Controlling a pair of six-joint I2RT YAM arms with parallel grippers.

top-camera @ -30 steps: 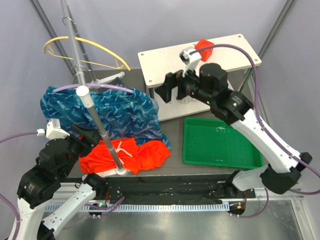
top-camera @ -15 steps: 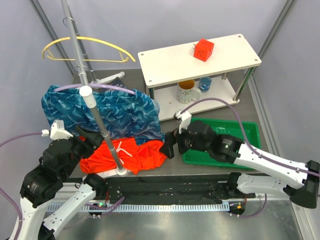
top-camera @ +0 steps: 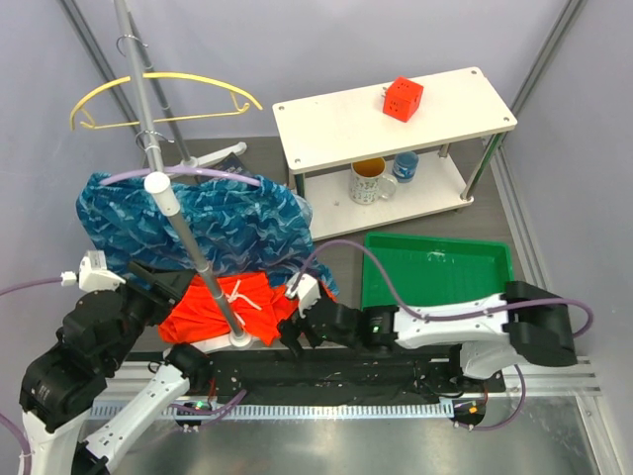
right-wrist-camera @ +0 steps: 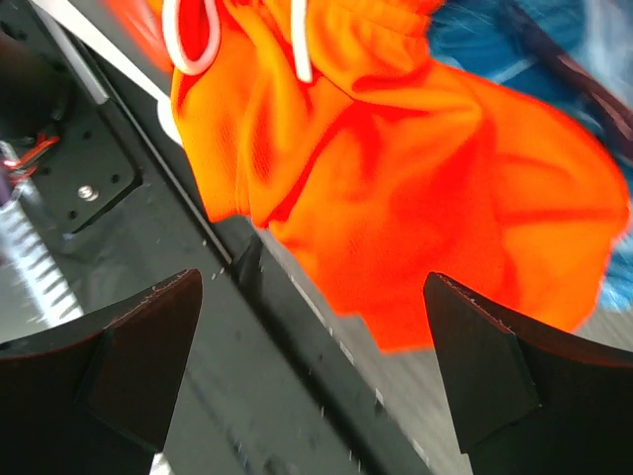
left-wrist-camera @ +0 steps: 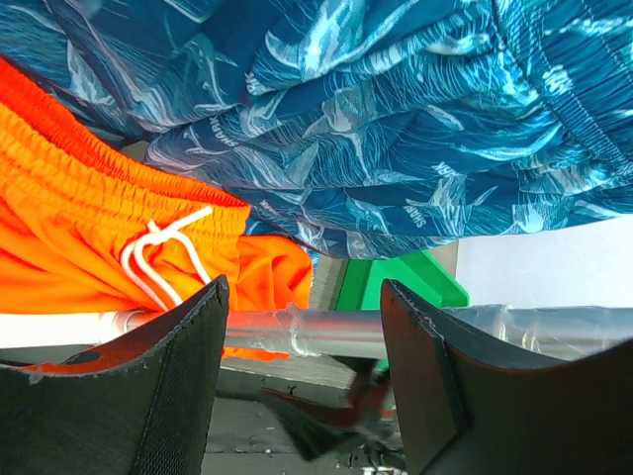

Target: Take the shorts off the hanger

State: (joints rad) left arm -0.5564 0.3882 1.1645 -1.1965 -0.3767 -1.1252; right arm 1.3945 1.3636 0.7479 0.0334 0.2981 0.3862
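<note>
The orange shorts [top-camera: 252, 305] with a white drawstring lie crumpled on the table at the foot of the rack pole. The blue-teal wavy shorts [top-camera: 213, 223] hang just behind them from a lilac hanger. A yellow hanger [top-camera: 163, 87] hangs bare on the pole. My left gripper [top-camera: 158, 284] is open high above the orange shorts' left edge; in its wrist view [left-wrist-camera: 304, 292] the pole crosses between the fingers. My right gripper [top-camera: 295, 337] is open, low at the orange shorts' near right corner [right-wrist-camera: 396, 198], holding nothing [right-wrist-camera: 312, 280].
A metal rack pole [top-camera: 188, 233] with a white round base [top-camera: 240, 339] rises through the clothes. A white two-level shelf [top-camera: 326, 114] carries a red cube [top-camera: 404, 98], a mug [top-camera: 368, 180] and a small blue cup [top-camera: 404, 166]. A green tray [top-camera: 435, 277] lies right.
My right arm has swung from the shelf down and left to the near edge beside the orange shorts. The yellow hanger has swung on the pole. My left arm has shifted slightly left.
</note>
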